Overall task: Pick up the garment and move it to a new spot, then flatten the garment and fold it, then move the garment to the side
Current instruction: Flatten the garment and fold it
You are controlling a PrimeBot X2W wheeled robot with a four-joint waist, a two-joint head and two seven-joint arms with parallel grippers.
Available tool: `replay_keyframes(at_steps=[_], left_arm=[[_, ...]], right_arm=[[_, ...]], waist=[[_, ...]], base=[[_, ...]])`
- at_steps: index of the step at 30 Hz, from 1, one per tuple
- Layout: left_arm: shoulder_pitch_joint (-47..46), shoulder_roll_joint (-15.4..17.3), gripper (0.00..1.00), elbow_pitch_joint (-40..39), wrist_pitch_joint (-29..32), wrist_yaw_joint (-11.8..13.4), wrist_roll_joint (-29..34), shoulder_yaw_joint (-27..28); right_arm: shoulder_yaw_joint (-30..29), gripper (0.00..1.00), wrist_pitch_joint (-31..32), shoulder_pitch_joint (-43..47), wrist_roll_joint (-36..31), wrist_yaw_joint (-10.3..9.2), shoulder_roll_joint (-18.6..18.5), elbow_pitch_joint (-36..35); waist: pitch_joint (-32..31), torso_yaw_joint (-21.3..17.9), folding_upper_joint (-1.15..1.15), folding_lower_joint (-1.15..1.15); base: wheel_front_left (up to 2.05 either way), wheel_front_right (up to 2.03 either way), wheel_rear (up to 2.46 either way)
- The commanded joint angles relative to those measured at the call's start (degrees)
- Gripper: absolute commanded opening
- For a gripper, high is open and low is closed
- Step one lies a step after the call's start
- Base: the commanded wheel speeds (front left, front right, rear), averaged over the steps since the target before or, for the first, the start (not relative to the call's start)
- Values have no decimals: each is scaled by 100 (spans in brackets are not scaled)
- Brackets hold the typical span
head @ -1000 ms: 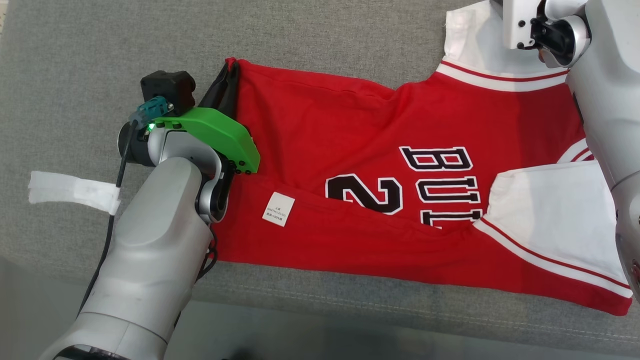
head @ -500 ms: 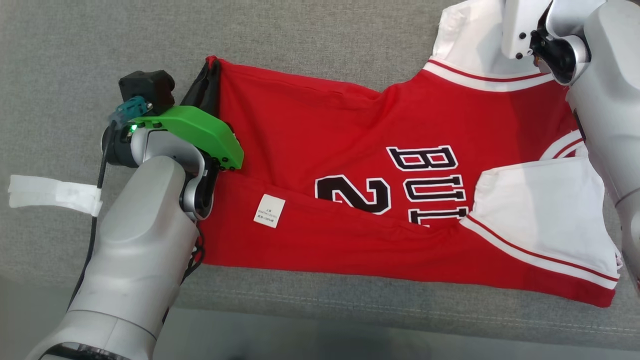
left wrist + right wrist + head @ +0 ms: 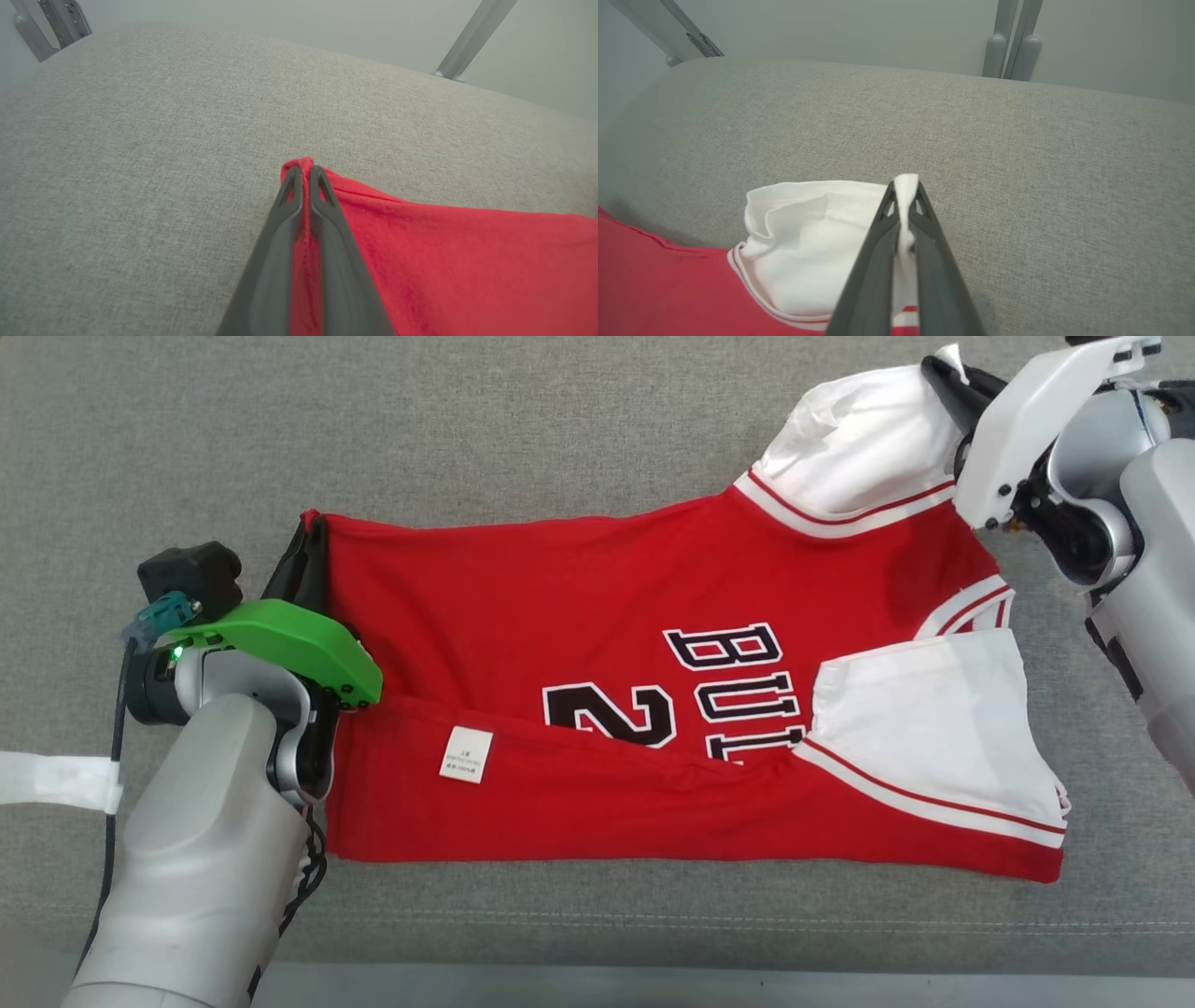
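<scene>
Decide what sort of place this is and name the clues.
Probably a robot test room: a red jersey lies on a grey padded bench, with metal bars and a plain wall behind it.

The garment (image 3: pixel 597 607) is lying across the middle of the table (image 3: pixel 467 429), its hem end pointing toward the left edge and its sleeves toward the right edge. Its near portion is lying folded over the body, carrying a label (image 3: pixel 466 754) on top. The left fingers (image 3: pixel 301 560) are pinching the far hem corner, and the right fingers (image 3: pixel 945 387) the far sleeve (image 3: pixel 859 439) tip. A tape strip (image 3: pixel 56 781) is lying at the left edge.
</scene>
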Motion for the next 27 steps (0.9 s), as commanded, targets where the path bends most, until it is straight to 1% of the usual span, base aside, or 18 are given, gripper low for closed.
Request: replay_keyframes(at_steps=[1,9,11,12,15,19,21,24,27], left_arm=[[86,69,0,-47,-50,32,-44,30],[772,186,0,-663,-190,145,-35,50],[1040,251,0,-927,-239,188,1,65],[1352,328,0,-1229,-272,260,43,102],[1843,432,0,-1731,-299,388,75,172],[2546,484,0,-2380,-335,555,-35,377],[2876,486,0,-2615,-344,638,-61,472],[3297,493,0,-2810,-346,742,-68,576],[3598,442,0,-2883,-349,774,-101,611]], right_arm=[[51,0,-50,158,104,-7,-35,-85],[221,0,-633,1154,720,-7,-355,-924],[205,0,-798,1516,850,-6,-438,-1182],[135,0,-963,1896,958,-6,-538,-1463],[-52,0,-1196,2492,1048,-6,-687,-1814],[-278,0,-1354,3236,987,-6,-714,-2144],[-404,0,-1397,3551,961,-6,-662,-2248],[-566,0,-1414,3936,889,-6,-567,-2333],[-664,0,-1390,4212,763,-6,-472,-2353]], waist=[[-226,-174,0,0],[-769,-287,0,0],[-897,-315,0,0],[-1008,-345,0,0],[-1120,-394,0,0],[-1199,-481,0,0],[-1229,-517,0,0],[-1263,-575,0,0],[-1286,-603,0,0]], base=[[0,0,0],[0,0,0],[0,0,0],[0,0,0],[0,0,0],[0,0,0],[0,0,0],[0,0,0],[0,0,0]])
